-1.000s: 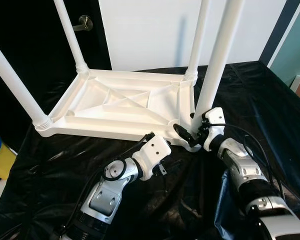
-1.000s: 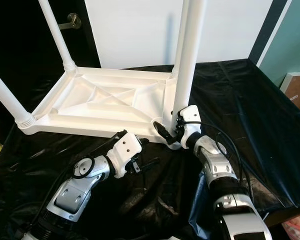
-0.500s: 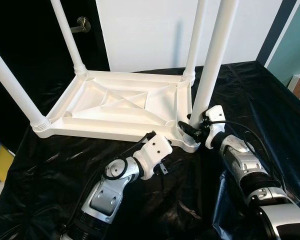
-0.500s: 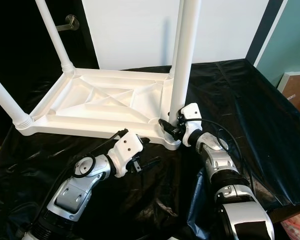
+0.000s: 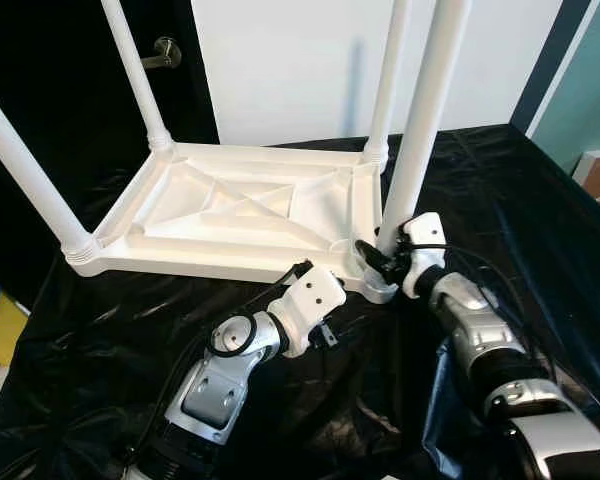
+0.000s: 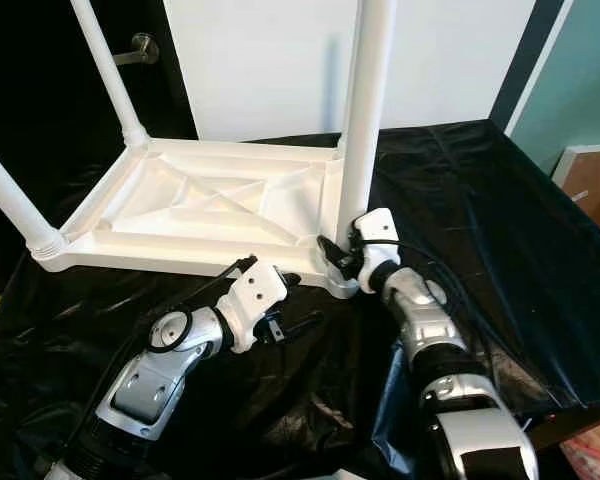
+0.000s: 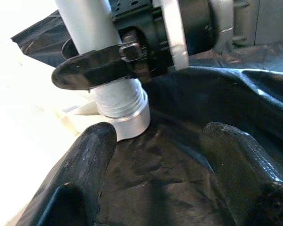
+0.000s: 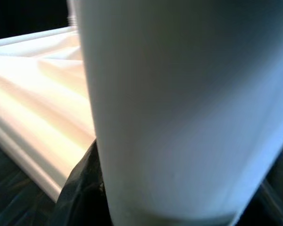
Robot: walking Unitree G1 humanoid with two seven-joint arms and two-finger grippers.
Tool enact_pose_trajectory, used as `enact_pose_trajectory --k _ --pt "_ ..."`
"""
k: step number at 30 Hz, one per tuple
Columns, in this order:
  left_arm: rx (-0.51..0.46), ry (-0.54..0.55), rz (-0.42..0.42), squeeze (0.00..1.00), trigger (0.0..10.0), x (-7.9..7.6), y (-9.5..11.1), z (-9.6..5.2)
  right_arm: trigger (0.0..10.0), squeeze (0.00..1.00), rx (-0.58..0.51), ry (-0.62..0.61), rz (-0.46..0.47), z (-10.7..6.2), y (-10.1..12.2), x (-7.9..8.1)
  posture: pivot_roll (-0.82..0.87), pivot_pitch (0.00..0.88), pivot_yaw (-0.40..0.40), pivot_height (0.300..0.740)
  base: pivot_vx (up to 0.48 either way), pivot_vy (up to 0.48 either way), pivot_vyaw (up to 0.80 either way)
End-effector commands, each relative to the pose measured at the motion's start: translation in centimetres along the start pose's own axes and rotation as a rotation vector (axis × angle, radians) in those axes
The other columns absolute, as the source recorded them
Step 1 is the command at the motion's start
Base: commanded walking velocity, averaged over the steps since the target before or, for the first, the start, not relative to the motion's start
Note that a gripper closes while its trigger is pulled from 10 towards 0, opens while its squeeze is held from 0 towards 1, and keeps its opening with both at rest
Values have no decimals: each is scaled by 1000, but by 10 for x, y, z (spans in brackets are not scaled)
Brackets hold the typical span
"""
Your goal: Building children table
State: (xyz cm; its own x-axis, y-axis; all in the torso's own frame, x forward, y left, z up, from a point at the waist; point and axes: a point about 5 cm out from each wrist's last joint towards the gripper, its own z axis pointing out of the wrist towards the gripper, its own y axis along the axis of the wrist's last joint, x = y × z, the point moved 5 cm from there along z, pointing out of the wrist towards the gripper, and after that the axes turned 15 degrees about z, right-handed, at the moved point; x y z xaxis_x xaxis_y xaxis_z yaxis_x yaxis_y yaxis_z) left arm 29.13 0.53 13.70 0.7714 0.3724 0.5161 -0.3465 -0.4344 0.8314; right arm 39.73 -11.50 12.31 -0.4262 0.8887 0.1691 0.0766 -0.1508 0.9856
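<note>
Right gripper [image 5: 376, 262] clamped round the base of the near leg [image 5: 420, 120], a black finger [image 7: 92, 70] across it just above the threaded collar | left gripper [image 7: 155, 141] spread wide, holding nothing, just short of that corner | upturned white table [image 5: 230, 215] lay on black sheeting [image 5: 100, 330], four legs upright.

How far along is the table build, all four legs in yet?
Done: three legs stand in their corner sockets of the upturned tabletop. In hand: the right gripper is clamped on the base of the fourth leg at the near right corner. The left gripper hangs open beside it. Left: seating that leg fully, then flipping the table upright.
</note>
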Motion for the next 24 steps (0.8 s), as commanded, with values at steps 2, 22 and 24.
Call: enact_pose_trajectory --k 2,22,24 --pt "28 58 -20 0 10000 2 -4 -2 10000 0 71 -132 62 -3 -24 -3 23 21 -21 740 0 0 0" --pt "43 114 -56 0 10000 5 -7 -3 10000 0 8 -471 188 -8 -34 21 41 29 -70 740 0 0 0" --pt "43 114 -56 0 10000 5 -7 -3 10000 0 8 -471 188 -8 -34 21 41 29 -70 740 0 0 0"
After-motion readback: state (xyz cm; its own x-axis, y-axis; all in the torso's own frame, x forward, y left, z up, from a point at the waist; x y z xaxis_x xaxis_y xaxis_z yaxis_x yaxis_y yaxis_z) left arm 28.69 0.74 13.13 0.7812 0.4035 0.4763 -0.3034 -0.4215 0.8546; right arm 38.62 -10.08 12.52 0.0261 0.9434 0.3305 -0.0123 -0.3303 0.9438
